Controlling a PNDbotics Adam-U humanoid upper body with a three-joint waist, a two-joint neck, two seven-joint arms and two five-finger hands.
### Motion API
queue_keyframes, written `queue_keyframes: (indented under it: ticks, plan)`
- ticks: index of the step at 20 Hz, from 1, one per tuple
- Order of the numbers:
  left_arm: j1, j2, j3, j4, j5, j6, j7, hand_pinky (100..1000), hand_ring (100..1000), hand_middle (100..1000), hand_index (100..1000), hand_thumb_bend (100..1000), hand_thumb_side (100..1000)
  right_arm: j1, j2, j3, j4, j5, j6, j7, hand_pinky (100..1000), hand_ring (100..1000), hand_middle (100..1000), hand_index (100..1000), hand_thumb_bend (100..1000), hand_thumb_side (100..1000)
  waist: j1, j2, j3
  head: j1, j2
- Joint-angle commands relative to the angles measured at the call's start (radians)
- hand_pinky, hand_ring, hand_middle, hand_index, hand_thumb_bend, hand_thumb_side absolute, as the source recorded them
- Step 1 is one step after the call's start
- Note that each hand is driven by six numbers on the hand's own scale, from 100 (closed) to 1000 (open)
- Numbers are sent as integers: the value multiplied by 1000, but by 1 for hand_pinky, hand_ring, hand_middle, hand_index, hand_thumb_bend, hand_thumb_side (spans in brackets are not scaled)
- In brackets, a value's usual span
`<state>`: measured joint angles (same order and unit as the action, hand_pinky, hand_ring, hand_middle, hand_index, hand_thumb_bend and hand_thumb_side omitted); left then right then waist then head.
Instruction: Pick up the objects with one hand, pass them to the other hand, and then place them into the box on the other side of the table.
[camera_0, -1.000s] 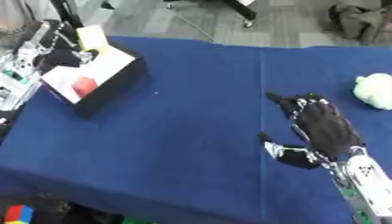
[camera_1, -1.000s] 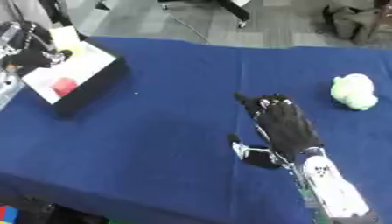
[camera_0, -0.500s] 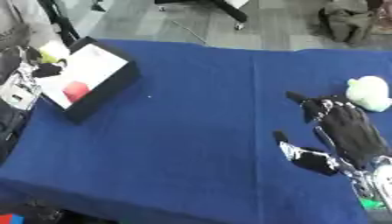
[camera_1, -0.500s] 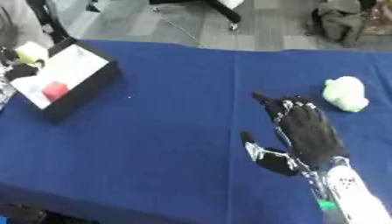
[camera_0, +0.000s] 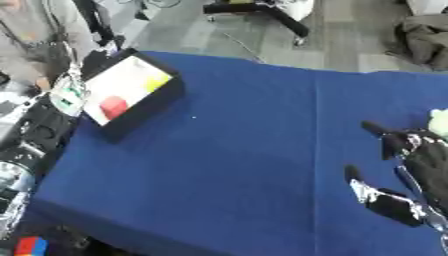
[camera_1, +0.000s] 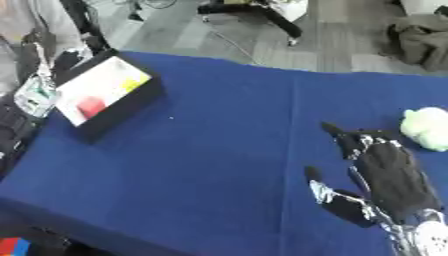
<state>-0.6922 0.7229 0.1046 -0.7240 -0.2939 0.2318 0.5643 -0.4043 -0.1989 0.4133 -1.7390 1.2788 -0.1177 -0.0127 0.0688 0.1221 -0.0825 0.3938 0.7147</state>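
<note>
Blue cloth covers the whole table (camera_1: 219, 165); that's your work surface. Black box (camera_1: 109, 95) with a white floor sits at the far left edge, angled, already holding a red block (camera_1: 91, 106) and a yellow piece (camera_1: 133, 84).

Your right hand (camera_1: 389, 175) is low over the cloth on the right side, palm down, fingers stretched out and spread, thumb out to the side, grasping nothing. Left hand is visible at the far left edge, beside the box.

The pale green lump (camera_1: 427, 128), soft-looking, lies on the cloth just beyond and to the right of your fingertips, near but not touching. It's well apart from the box, across the table.

Step looks like the reach for the next pick; nothing grasped yet. Next move, as I judge it: carry the hand forward and right over the lump, then curl around it. After that you'll need the left hand brought in for the handover, since the box is on its side.
</note>
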Motion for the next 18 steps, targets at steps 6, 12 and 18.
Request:
queue_keyframes:
  ticks: [6, 12, 18]
  plan:
    - [103, 84, 29, -415, 190, -158, -47, 732, 777, 866, 957, 883, 697, -35, -53, -60, -26, -38, 39, -18, 659, 582, 409, 887, 258, 469, -1, -30, 22, -48, 22]
    - [232, 34, 31, -834, 265, -287, -225, 716, 737, 821, 933, 810, 643, -117, -159, -156, 15, -245, 122, -18, 673, 616, 447, 883, 309, 494, -13, -31, 42, -256, 54]
    - [295, -100, 6, -1045, 306, -310, -406, 703, 702, 793, 915, 736, 601, -261, -276, -243, 239, -466, 204, -24, 691, 643, 479, 891, 339, 529, -25, -29, 66, -487, 55]
